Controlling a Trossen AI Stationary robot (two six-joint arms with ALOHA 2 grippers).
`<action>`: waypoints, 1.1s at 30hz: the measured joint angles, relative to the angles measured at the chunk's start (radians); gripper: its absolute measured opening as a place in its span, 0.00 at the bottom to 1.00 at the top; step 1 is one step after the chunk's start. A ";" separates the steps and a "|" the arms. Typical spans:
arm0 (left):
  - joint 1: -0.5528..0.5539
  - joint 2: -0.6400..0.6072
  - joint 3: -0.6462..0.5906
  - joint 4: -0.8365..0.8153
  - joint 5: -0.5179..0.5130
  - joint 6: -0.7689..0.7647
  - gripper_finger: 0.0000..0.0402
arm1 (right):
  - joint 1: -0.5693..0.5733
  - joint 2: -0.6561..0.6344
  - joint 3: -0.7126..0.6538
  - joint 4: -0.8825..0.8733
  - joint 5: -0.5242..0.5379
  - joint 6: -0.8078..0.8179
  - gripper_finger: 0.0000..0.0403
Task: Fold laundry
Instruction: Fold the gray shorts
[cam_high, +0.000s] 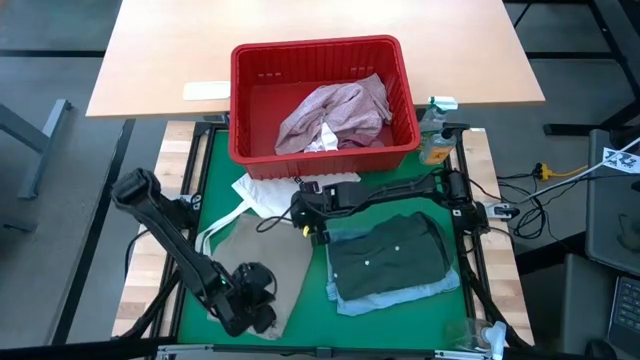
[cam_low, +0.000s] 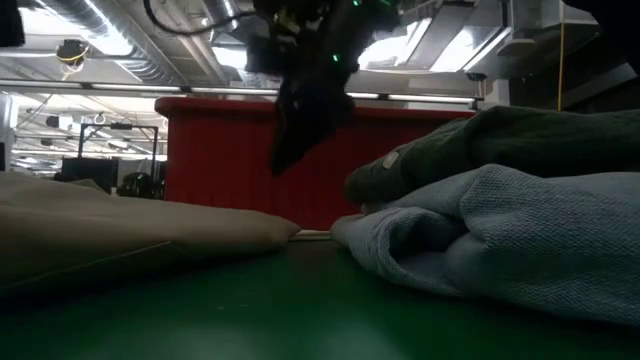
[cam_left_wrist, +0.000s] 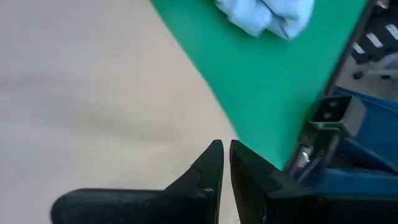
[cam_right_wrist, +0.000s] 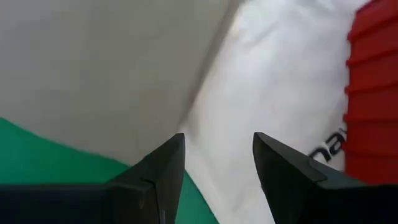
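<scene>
Laundry lies in three places. On the green mat (cam_high: 310, 300), a beige-khaki garment (cam_high: 265, 262) is spread toward the left near corner. A dark grey-green garment (cam_high: 390, 258) sits folded on top of a light blue one (cam_high: 400, 295) toward the right near corner. A mottled pink garment (cam_high: 335, 112) and a small white piece (cam_high: 323, 138) rest in the red basket (cam_high: 250, 100) at the mat's far edge. A white tote bag (cam_high: 268, 190) lies just in front of the basket.

The left gripper (cam_left_wrist: 224, 158) is well above the khaki garment near its edge, fingers nearly together; whether they pinch cloth is hard to tell. The right gripper (cam_right_wrist: 217, 155) hangs above the tote bag and khaki cloth, fingers spread, holding nothing.
</scene>
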 joint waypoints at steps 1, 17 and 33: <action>0.000 -0.015 0.000 -0.034 -0.008 -0.006 0.06 | 0.007 0.000 0.011 0.001 -0.022 0.015 0.47; 0.028 -0.078 -0.052 -0.518 -0.124 -0.213 0.00 | 0.180 0.000 0.026 0.111 -0.122 0.022 0.47; 0.185 -0.078 -0.219 -0.496 -0.027 -0.206 0.01 | 0.273 0.000 0.026 0.124 -0.123 0.021 0.47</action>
